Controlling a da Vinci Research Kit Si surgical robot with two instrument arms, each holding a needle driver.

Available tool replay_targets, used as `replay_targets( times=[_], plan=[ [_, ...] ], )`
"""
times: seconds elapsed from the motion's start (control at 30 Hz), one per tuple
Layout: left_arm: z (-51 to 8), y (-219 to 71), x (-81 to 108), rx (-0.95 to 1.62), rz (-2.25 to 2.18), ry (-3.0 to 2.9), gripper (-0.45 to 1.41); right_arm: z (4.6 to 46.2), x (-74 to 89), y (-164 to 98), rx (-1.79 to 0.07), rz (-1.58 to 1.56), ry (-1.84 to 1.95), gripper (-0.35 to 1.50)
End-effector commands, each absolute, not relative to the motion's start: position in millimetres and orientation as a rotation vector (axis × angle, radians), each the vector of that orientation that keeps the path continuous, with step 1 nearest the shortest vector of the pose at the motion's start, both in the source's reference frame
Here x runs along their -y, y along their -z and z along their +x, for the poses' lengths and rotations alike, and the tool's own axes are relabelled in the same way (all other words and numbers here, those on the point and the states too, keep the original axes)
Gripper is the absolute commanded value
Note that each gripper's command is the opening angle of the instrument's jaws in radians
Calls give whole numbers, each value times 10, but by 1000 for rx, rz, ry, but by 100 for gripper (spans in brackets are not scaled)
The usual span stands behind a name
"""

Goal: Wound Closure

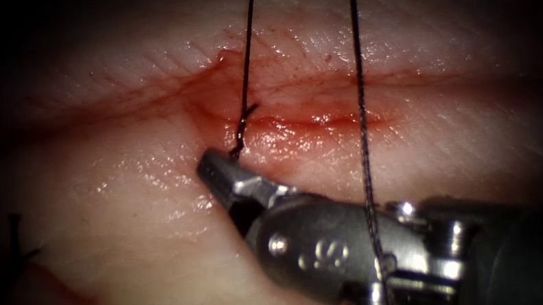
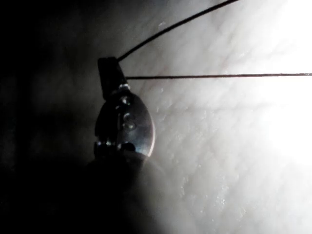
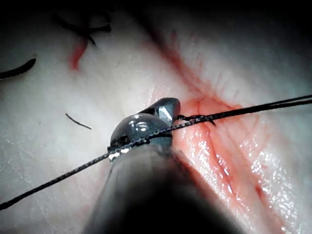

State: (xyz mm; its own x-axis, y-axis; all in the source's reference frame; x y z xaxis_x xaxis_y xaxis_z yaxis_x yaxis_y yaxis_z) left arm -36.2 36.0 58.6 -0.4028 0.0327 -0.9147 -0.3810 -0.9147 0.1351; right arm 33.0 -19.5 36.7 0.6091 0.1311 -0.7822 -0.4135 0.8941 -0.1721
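Glistening tissue, right tool at the cut, jaws pinching thread just beside it.

The endoscope view looks down from above and in front, close on the cut in the tissue, with the right tool entering from the picture's right. The right wrist view looks along its shaft, very near the right tool's tip. The left wrist view sits equally close. All three views share the thread and the tissue surface.
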Motion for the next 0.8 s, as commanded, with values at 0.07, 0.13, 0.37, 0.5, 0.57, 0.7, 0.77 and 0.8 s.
replay_targets(
  times=[0.07,0.13,0.37,0.5,0.57,0.7,0.77,0.8],
  plan=[
    [-369,-585,-357,-486,-1555,-2400,-45,336,183,-371,-869,-399,-290,-35],
    [-369,-584,-354,-481,-1567,-2398,-45,336,182,-371,-870,-414,-278,-35],
    [-363,-543,-295,-394,-1686,-2364,-45,336,177,-371,-931,-418,-235,10],
    [-360,-525,-276,-361,-1721,-2357,-45,336,173,-364,-972,-411,-310,116],
    [-359,-521,-271,-356,-1726,-2356,-45,336,171,-362,-985,-411,-332,128],
    [-354,-502,-250,-322,-1762,-2348,-45,334,165,-351,-1004,-403,-358,145],
    [-350,-489,-234,-286,-1796,-2329,-45,331,168,-343,-1017,-379,-381,146],
    [-350,-489,-234,-286,-1796,-2329,-45,331,168,-343,-1017,-379,-381,146]
  ],
)
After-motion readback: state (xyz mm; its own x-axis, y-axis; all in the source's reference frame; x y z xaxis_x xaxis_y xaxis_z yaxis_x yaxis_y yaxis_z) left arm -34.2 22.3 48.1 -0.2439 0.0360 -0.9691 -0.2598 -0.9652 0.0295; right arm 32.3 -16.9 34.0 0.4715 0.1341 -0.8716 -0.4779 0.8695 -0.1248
